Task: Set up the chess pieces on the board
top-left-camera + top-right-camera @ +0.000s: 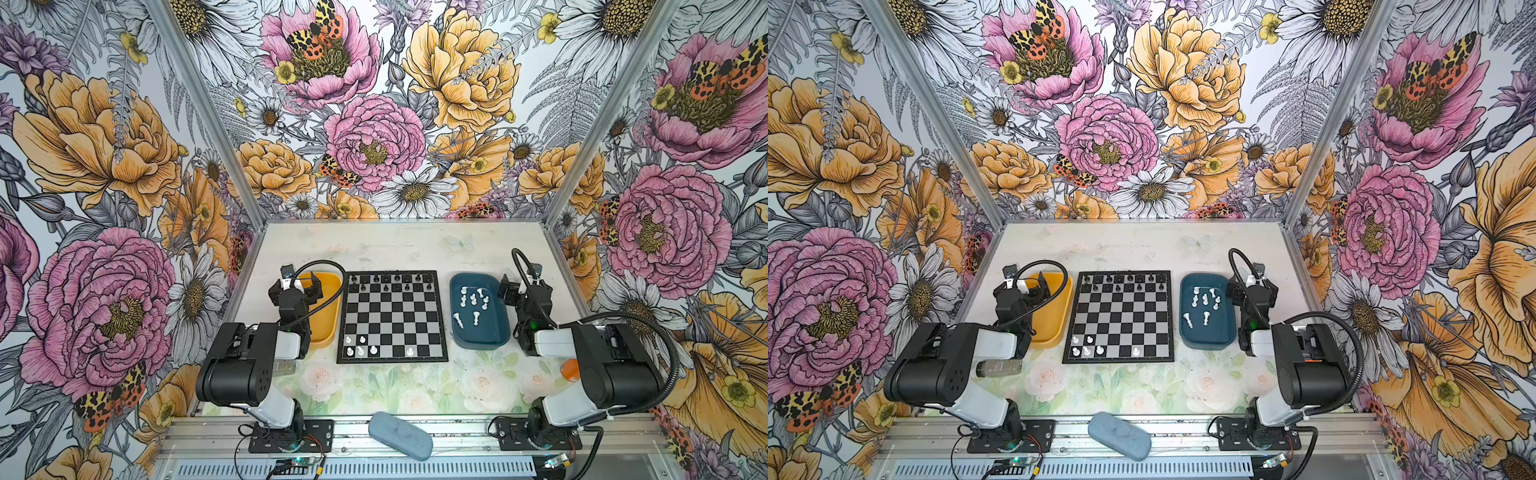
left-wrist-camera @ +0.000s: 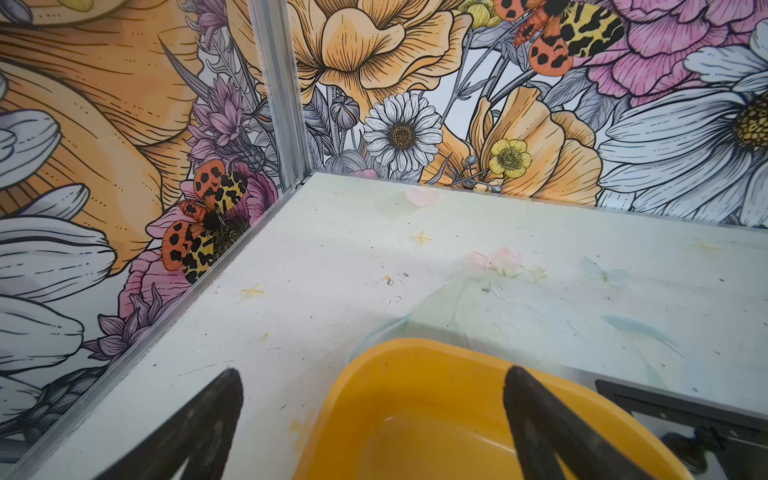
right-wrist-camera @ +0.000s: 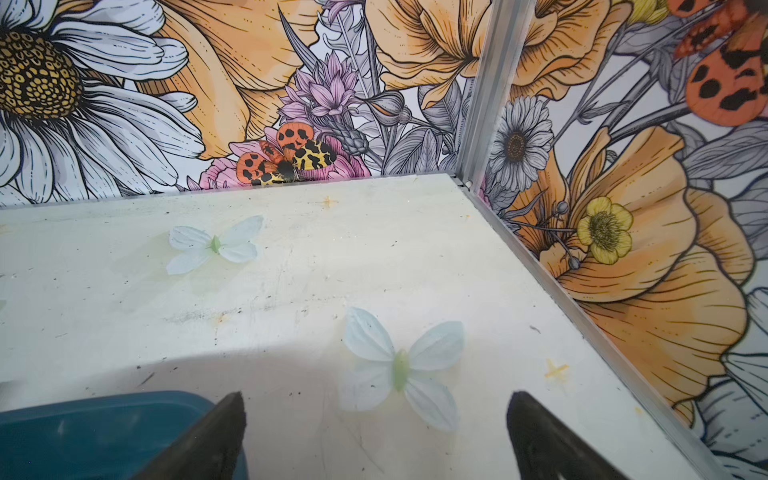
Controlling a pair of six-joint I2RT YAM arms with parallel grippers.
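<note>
The board [image 1: 392, 360] lies flat mid-table, in both top views. Several white chess pieces [image 1: 360, 350] stand on its near rows, mostly at the near left corner. More white pieces [image 1: 473, 302] lie loose in the blue tray [image 1: 500, 334] right of the board. Black chessmen [image 1: 386, 282] fill the far two rows. My left gripper [image 1: 296, 287] [image 2: 372, 370] hangs open and empty over the far end of the yellow tray [image 1: 328, 332] [image 2: 415, 349]. My right gripper [image 1: 520, 286] [image 3: 375, 395] is open and empty beside the blue tray's [image 3: 104, 399] far right corner.
Floral walls close in the table on three sides. A grey-blue oblong pad [image 1: 401, 436] lies on the front rail. A small orange object [image 1: 569, 370] sits by the right arm, and a clear bottle [image 1: 998, 368] lies under the left arm.
</note>
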